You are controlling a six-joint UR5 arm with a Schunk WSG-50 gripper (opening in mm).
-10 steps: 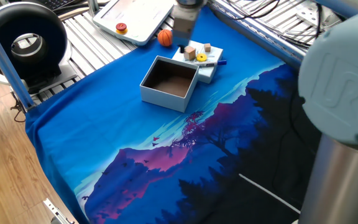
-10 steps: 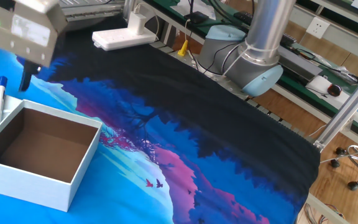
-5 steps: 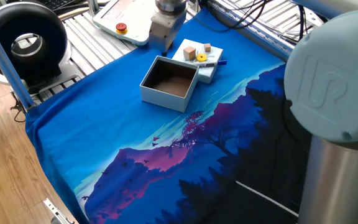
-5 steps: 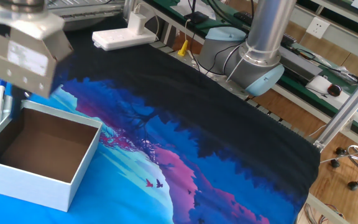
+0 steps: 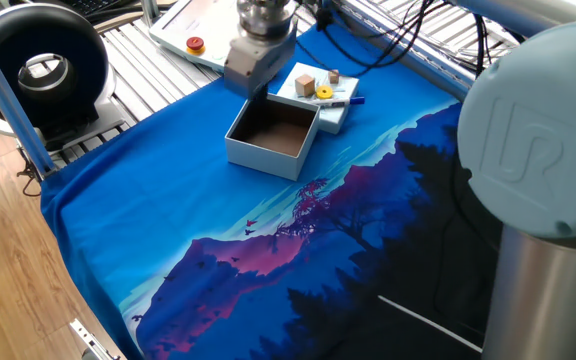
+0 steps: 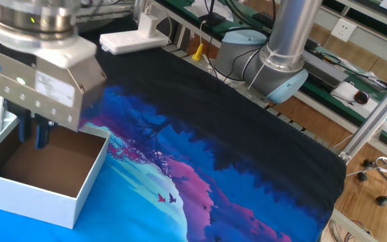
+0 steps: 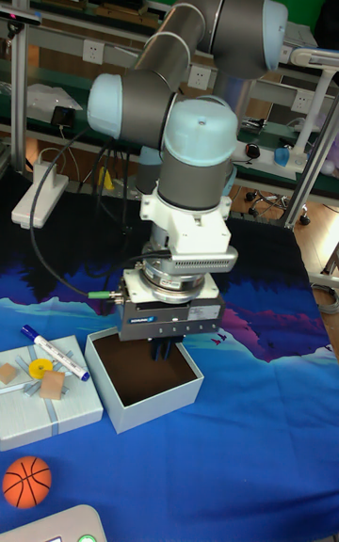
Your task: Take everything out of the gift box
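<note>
The gift box [image 7: 155,407] stands on the blue cloth, and its brown interior [image 5: 273,133] shows nothing inside. My gripper [image 7: 168,351] hangs over the box's far rim, fingers close together and holding nothing. In the other fixed view the gripper [image 6: 35,131] dips just inside the box [image 6: 25,195]. Beside the box lies the flat lid [image 7: 80,401] carrying a blue-and-white pen [image 7: 56,351], a yellow disc [image 7: 38,369] and two wooden cubes [image 7: 52,385]. An orange ball [image 7: 26,481] rests on the cloth near the lid; the gripper hides it in one fixed view.
A white panel with a red button [image 5: 196,43] lies behind the box. A black round device [image 5: 38,70] sits off the table's left. A white power strip [image 6: 133,40] and the arm's base [image 6: 274,67] stand along the back edge.
The gripper has moved from behind the lid, near the ball, to over the box and come down toward its rim. The items on the lid have not moved.
</note>
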